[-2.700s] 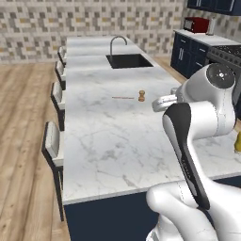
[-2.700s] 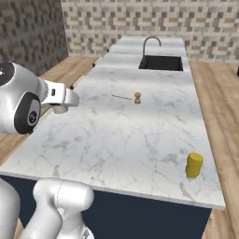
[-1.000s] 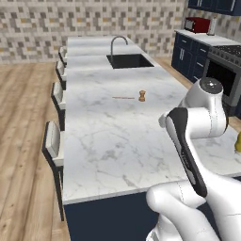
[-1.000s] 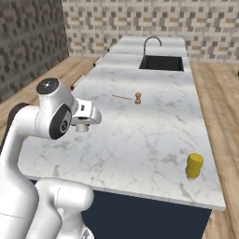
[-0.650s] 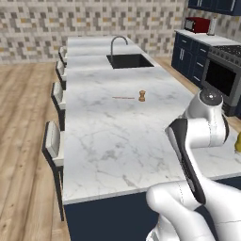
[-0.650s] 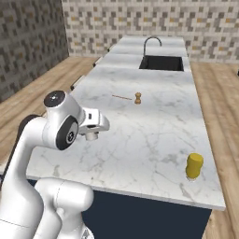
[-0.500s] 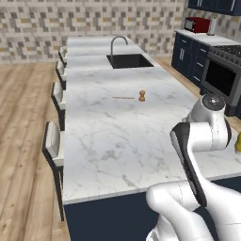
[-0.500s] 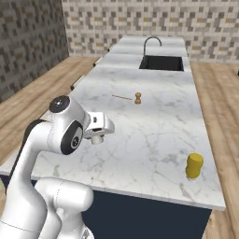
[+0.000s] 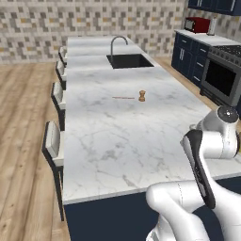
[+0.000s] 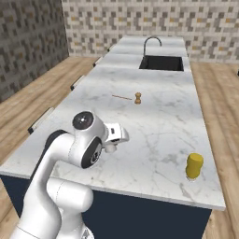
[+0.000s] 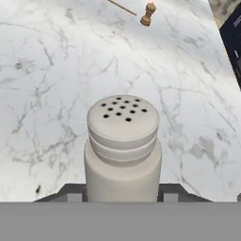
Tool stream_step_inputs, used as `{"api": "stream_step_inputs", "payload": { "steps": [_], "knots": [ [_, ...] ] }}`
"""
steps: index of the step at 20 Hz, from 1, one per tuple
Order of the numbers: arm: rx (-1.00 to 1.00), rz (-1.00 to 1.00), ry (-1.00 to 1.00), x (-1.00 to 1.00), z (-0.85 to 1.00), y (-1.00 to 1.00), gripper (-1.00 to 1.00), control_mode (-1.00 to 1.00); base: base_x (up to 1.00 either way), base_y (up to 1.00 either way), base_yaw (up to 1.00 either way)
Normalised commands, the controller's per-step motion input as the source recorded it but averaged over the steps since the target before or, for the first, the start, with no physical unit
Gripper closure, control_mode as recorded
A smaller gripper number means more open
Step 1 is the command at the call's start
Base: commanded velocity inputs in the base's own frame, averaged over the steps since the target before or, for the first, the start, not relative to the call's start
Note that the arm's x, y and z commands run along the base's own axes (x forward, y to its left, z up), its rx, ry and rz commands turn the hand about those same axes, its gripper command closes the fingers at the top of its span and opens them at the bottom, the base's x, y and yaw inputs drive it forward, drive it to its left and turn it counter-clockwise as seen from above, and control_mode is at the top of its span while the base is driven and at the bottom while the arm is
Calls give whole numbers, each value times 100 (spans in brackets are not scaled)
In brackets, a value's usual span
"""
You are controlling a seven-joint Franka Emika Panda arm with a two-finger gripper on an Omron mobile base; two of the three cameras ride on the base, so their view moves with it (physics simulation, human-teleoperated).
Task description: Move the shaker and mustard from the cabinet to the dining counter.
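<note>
My gripper (image 11: pixel 122 190) is shut on the shaker (image 11: pixel 123 141), a pale cylinder with a perforated cap that stands upright between the two dark fingers. It hangs just above the white marble dining counter (image 11: pixel 52 70). In the right base view the gripper (image 10: pixel 112 144) is over the counter's near left part (image 10: pixel 154 140). The yellow mustard (image 10: pixel 194 166) stands upright near the counter's front right corner, well to the right of the gripper. A navy upper cabinet (image 9: pixel 214 4) shows at the far top right of the left base view.
A small brown wooden mill (image 10: pixel 137 98) with a thin stick (image 10: pixel 121 96) beside it lies mid-counter. Farther back are the black sink (image 10: pixel 161 63) and faucet (image 10: pixel 151 44). Stools (image 9: pixel 54 141) line the counter's left side. An oven range (image 9: pixel 221 77) stands at the right.
The arm has swung down and across toward the near part of the counter, carrying the shaker with it. The mustard and the mill have stayed put.
</note>
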Motion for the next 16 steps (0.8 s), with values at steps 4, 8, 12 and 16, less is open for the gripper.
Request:
{"api": "stream_step_inputs", "payload": {
  "steps": [4,8,12,16],
  "knots": [
    [13,13,0,28,-20,-34,100,-100,0,0,0],
    [15,5,1,29,-12,-32,100,-100,0,0,0],
    [3,0,0,25,-28,-4,100,-100,0,0,0],
    [0,0,0,28,-37,0,100,-100,0,0,0]
  ]
}}
